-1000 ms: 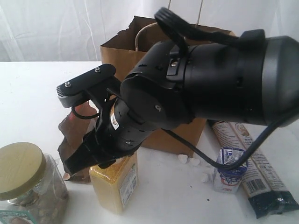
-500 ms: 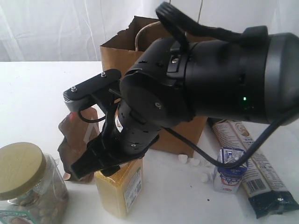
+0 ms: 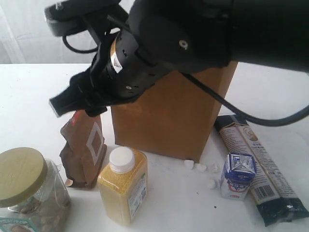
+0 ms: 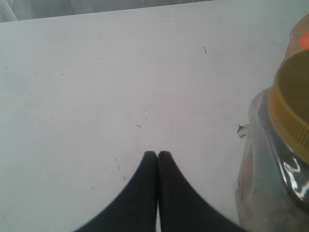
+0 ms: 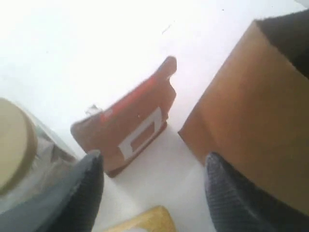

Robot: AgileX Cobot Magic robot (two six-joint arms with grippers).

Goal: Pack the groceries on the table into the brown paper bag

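My right gripper (image 5: 153,176) is open and empty, hanging above the table (image 3: 29,96) over the gap between the brown-red pouch (image 5: 130,123) and the brown paper bag (image 5: 251,96). In the exterior view the right gripper (image 3: 77,102) hovers high over the pouch (image 3: 83,147). The yellow white-capped bottle (image 3: 123,186) stands free in front of the bag (image 3: 171,113). The clear jar with its olive-gold lid (image 3: 21,176) is at the near left. The blue-white carton (image 3: 237,175) and long packet (image 3: 260,169) lie to the right. My left gripper (image 4: 158,154) is shut and empty beside the jar (image 4: 282,159). The can is out of view.
Small white crumbs (image 3: 200,167) lie between the bag and the carton. A white curtain (image 3: 24,29) hangs behind the table. The right arm's bulk covers the top of the bag in the exterior view.
The right arm has lifted from down at the yellow bottle's top to well above the pouch. The bottle now stands uncovered with its white cap showing.
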